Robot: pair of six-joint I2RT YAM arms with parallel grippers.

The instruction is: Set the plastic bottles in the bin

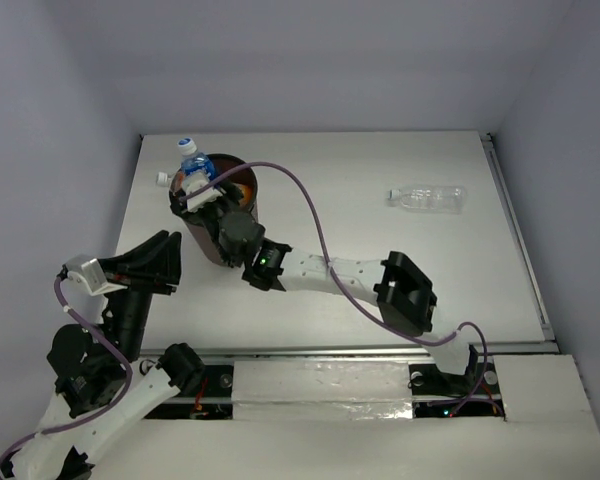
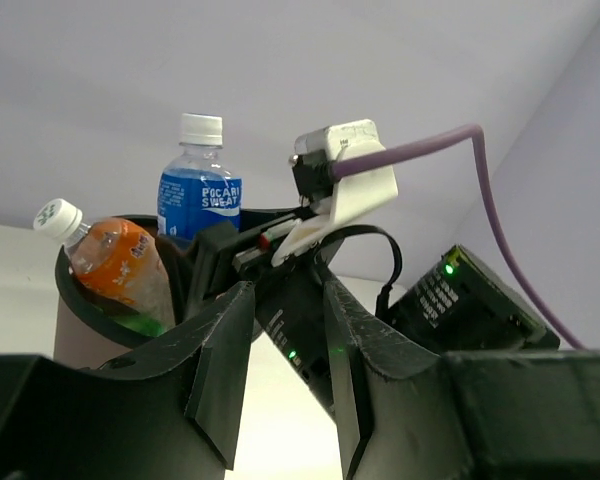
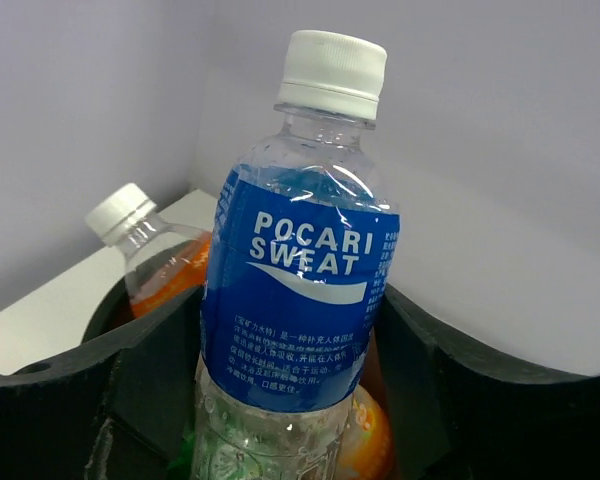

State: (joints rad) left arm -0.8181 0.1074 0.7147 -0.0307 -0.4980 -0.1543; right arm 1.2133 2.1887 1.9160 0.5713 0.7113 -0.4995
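Worktop (image 1: 380, 270): white, flat, smooth.
Bin (image 2: 80, 335): dark brown plastic, round, smooth wall; near the far-left corner.
Right gripper (image 1: 194, 186): clamped on the blue bottle's lower body, over the bin.
Left gripper (image 2: 288, 330): black fingers, jaws moderately apart, gripping nothing; by the left edge, near the bin.
Blue bottle (image 3: 300, 270): clear plastic, blue label, white ribbed cap; upright, cap up, at the bin's far rim.
Clear bottle (image 1: 426, 197): lies flat toward the far-right corner; axis along the far edge, neck leftward.
Orange bottle (image 2: 120, 265): in the bin, leaning, white cap up-left.
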